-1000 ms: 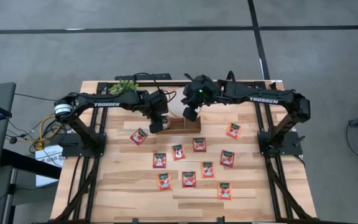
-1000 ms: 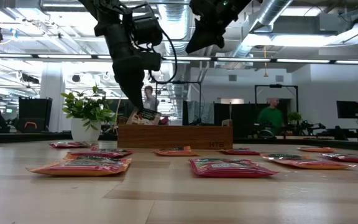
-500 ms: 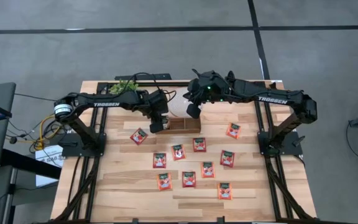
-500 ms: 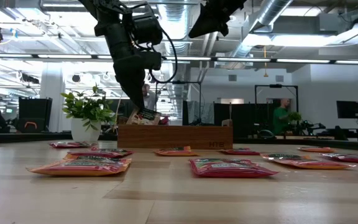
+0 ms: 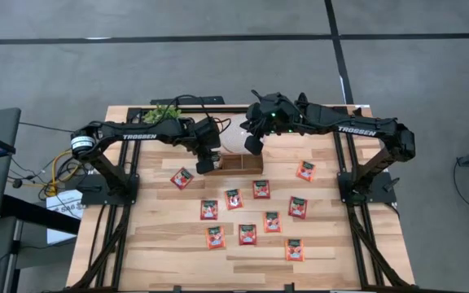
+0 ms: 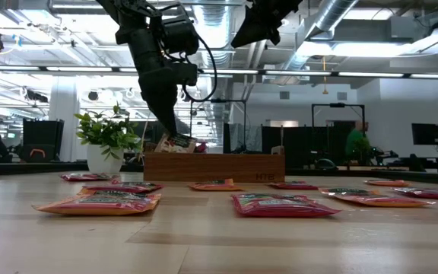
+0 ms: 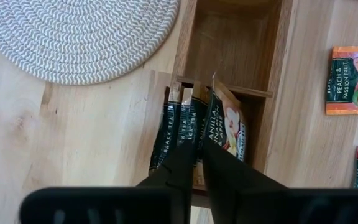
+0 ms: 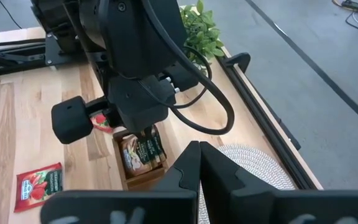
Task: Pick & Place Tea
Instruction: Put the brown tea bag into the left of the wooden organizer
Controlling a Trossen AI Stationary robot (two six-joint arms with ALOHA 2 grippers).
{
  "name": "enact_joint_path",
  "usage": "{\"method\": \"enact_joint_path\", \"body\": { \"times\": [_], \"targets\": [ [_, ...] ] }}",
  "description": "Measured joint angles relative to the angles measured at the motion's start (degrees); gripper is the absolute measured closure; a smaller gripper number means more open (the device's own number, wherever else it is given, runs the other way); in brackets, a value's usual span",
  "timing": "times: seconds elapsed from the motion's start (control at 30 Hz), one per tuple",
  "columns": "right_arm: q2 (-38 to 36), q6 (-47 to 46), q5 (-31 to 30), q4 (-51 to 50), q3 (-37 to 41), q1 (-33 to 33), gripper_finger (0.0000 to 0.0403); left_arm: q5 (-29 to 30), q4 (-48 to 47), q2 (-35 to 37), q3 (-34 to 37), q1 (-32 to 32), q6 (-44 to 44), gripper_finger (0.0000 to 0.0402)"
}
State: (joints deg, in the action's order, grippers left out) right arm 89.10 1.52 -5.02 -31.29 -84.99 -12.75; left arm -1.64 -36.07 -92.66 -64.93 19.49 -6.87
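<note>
"How many red-orange sachets (image 5: 260, 189) lie flat on the table?"

"Ten, all between the wooden tray (image 6: 226, 167) and the table's near edge."

"How many trays?"

"One. The left wrist view shows standing sachets (image 7: 229, 121) in one end compartment. I count four, three dark and one pale, though they overlap and more may be hidden."

"Anything else?"

"One round woven mat (image 7: 79, 37) and one potted plant (image 6: 106, 141), both near the far edge."
</note>
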Motion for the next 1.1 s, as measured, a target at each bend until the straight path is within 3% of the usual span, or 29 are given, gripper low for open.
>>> {"method": "enact_joint_path", "body": {
  "times": [0.17, 1.1],
  "targets": [
    [0.0, 0.0, 0.0, 0.0, 0.0, 0.0, 0.0403, 0.0, 0.0, 0.0, 0.0, 0.0, -0.1, 0.0399],
    [0.0, 0.0, 0.0, -1.8, 0.0, 0.0, 0.0403, -0.1, 1.9, 2.5, 1.0, -0.5, 2.2, 0.0402]
  ]
}}
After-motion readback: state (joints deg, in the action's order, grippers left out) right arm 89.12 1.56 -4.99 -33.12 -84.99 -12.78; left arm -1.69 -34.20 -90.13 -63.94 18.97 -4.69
